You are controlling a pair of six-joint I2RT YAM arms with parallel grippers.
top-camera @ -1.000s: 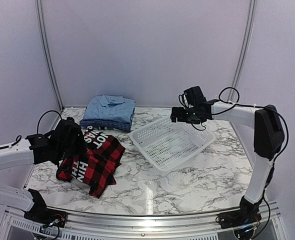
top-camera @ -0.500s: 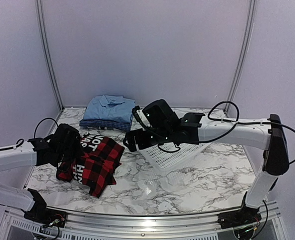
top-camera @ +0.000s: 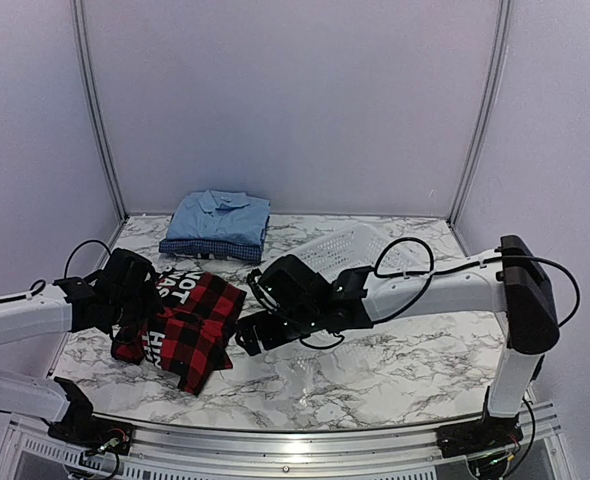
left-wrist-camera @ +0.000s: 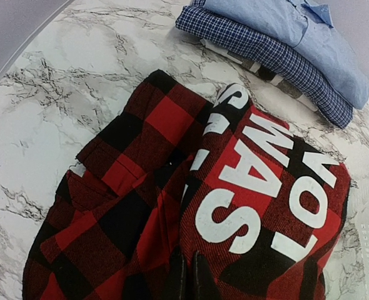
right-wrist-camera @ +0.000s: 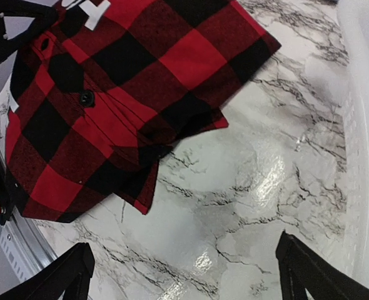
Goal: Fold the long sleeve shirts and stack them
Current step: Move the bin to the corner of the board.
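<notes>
Four long sleeve shirts, one basket and two arms share the worktop [top-camera: 405,350] on my screens, a white slab veined with grey marble and glossy enough to throw back the lights.

In the left wrist view the red-and-black plaid shirt [left-wrist-camera: 141,206] lies rumpled and partly folded in the middle of the frame, its large white block letters running toward the lower left. The left fingers [left-wrist-camera: 186,280] stand narrow, pinched together on a fold of that plaid at the bottom edge of the frame.

At the upper right of the same view, three more shirts lie folded in one stack near the far wall. The light blue collared shirt [left-wrist-camera: 297,37] rests on top of the dark blue checked shirt [left-wrist-camera: 266,56].

From the overhead camera, the right arm reaches across the centre of the frame. The right fingers [top-camera: 250,335] hang over bare marble just beside the plaid shirt's right edge. The right wrist view shows them spread wide, holding nothing.

One white plastic mesh basket [top-camera: 350,245] sits behind the right arm, partly hidden by it.

Plain pale walls [top-camera: 295,100] close the booth on three sides, and a metal rail [top-camera: 295,440] runs along the bottom of the overhead frame.
</notes>
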